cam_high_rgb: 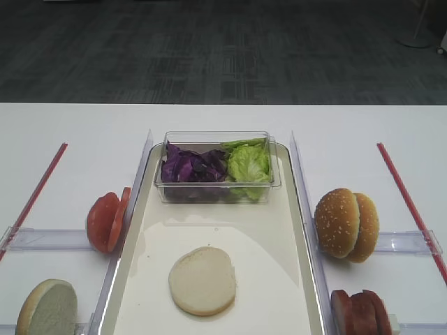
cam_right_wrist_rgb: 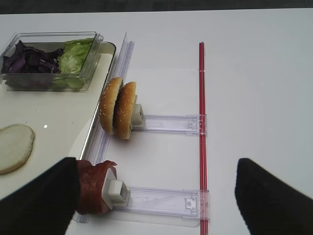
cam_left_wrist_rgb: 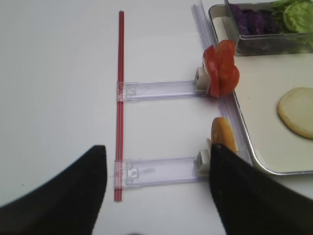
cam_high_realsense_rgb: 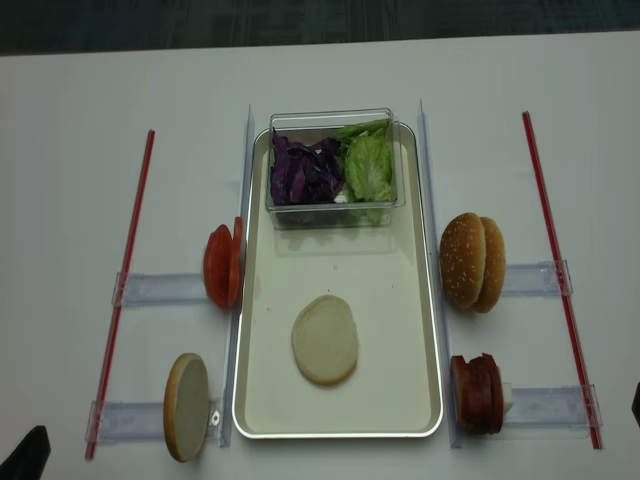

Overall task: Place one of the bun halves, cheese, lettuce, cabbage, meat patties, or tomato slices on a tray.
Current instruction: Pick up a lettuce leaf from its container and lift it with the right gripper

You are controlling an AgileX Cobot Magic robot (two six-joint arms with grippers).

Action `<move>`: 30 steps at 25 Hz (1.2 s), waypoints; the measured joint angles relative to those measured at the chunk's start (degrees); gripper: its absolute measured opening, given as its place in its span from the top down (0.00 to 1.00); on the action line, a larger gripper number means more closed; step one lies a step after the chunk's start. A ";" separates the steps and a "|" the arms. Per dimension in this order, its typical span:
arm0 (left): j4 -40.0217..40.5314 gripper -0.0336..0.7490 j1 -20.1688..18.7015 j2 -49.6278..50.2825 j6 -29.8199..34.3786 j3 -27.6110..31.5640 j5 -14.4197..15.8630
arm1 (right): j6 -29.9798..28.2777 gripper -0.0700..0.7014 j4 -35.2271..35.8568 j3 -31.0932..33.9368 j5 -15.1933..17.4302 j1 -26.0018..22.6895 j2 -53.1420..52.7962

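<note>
Nearest the robot, both wrist views show dark gripper fingers spread wide with nothing between them: the right gripper is released over the table beside the meat patties, the left gripper likewise released beside a bun half standing on edge in its holder. On the tray, one pale cut-face bun half already lies flat in the near-middle part; judged from that, one item is placed, so the task as worded looks met, with other ingredients waiting if more are to follow. That bun half is cream, round, smooth-faced, clear of the tray's rim and apart from the tub. Flanking the tray, the stock stands upright in clear sliding holders: meat patties at near right, reddish-brown, pressed together; sesame-seeded bun halves farther right, golden, two side by side; tomato slices at left, red-orange, close against the tray's edge. At the far end, a clear plastic tub sits on the tray holding purple cabbage on the left and ruffled green lettuce on the right. Red strips run along both outer sides of the table.
</note>
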 joint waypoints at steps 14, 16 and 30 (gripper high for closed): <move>0.00 0.40 0.00 0.00 0.00 0.00 0.00 | 0.00 0.06 0.00 0.00 0.00 0.00 0.00; 0.00 0.40 0.00 0.00 0.00 0.00 0.00 | -0.34 0.06 0.00 0.00 0.00 0.00 0.00; 0.00 0.40 0.00 0.00 0.00 0.00 0.00 | -2.49 0.06 -0.09 -9.06 0.12 0.00 12.18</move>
